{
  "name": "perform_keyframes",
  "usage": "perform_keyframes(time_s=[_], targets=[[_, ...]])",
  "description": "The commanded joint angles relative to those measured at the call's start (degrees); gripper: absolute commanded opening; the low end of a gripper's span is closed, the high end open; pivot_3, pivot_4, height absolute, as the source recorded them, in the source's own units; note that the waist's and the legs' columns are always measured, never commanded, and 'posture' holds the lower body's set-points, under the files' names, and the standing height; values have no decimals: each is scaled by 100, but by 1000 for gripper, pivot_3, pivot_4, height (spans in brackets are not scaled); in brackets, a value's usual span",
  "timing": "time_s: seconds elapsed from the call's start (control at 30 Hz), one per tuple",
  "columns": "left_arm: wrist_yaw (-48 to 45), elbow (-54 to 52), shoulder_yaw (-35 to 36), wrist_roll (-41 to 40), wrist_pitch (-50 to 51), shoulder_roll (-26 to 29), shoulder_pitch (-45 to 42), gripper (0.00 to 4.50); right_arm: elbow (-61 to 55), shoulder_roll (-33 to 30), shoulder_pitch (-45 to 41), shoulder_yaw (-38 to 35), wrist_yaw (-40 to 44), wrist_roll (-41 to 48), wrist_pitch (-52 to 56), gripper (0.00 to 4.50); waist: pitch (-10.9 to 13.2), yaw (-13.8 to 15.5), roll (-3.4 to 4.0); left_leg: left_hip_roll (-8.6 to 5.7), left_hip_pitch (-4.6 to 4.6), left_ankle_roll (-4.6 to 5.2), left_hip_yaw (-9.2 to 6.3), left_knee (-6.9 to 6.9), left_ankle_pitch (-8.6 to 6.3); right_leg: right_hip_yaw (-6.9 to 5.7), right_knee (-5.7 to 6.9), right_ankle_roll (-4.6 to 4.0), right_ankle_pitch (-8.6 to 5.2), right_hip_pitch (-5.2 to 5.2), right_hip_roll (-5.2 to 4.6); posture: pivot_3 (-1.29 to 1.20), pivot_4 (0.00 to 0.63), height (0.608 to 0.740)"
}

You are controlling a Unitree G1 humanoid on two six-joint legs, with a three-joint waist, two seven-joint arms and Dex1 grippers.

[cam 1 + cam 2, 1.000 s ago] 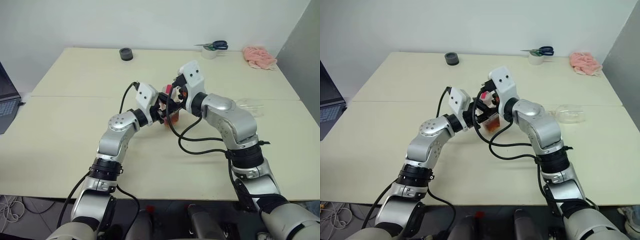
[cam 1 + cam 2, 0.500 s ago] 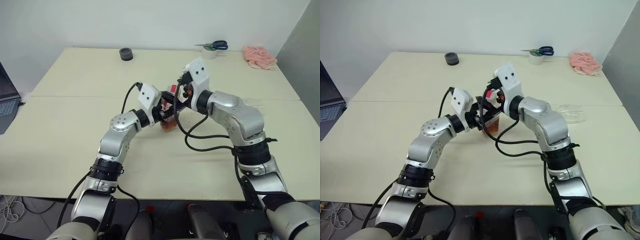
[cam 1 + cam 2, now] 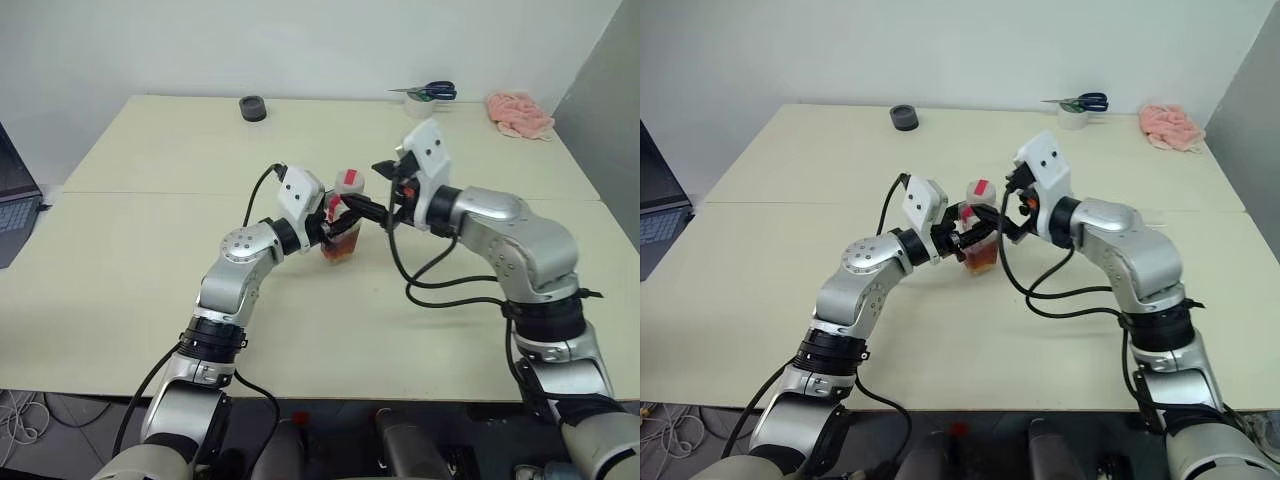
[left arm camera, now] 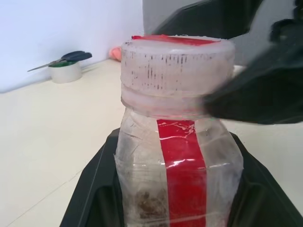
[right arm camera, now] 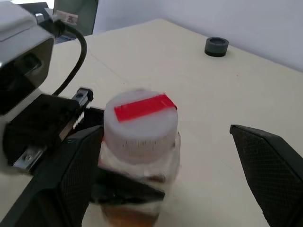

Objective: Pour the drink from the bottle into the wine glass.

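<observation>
Am holding small clear squarish plastic bottle (image 3: pixel 981 240) of amber drink (image 3: pixel 982 262) upright in left pincer (image 3: pixel 968 232), clamped on body, base near desk (image 3: pixel 790 160). Right pincer (image 3: pixel 364 210) is hanging spread wide, level, fingertips flanking white capped neck (image 5: pixel 140 124), nearer arm for uncapping. Wine glass unlocated.

Clamped between the black fingers of the left gripper (image 3: pixel 962 238), the bottle (image 3: pixel 980 232) is seen as clear plastic with a red vertical strip, a white neck and a red patch on top. Amber-brown drink (image 3: pixel 981 262) is seen low in it. The right gripper (image 5: pixel 165 189), just beside the cap, is black with a fine crosshatch pattern on its pads.
</observation>
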Motion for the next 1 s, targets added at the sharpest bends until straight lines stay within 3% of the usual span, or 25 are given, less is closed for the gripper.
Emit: perform_keyframes(time_s=[0.03, 0.2, 0.37, 1.0], targets=[[-6, -194, 179, -48, -116, 56, -52, 1946, -291, -160, -38, -315, 198, 219, 69, 4500, 0, 0, 0, 0, 1, 0, 1, 0, 0, 1, 0, 0, 0, 0, 0, 0, 150, 740], [-15, -217, 185, -38, -112, 61, -36, 1945, -640, 199, -163, -279, 69, 522, 359, 4500, 0, -14, 0, 5, 1, 0, 1, -1, 0, 3, 0, 0, 0, 0, 6, 0, 150, 740], [2, -255, 182, -31, -115, 53, -7, 1941, -496, 708, -220, -180, -535, 257, 398, 4500, 0, 6, 0, 4, 1, 0, -1, 2, 0, 1, 3, 0, 0, 0, 6, 0, 150, 740], [52, -279, 178, -33, -159, -11, 35, 1940, 88, 1761, -618, -63, -1405, -214, 359, 4500, 0, 5, 0, 4, 0, 0, 0, 0, 0, 1, 1, 0, 1, -2, 3, 0, 150, 740]])
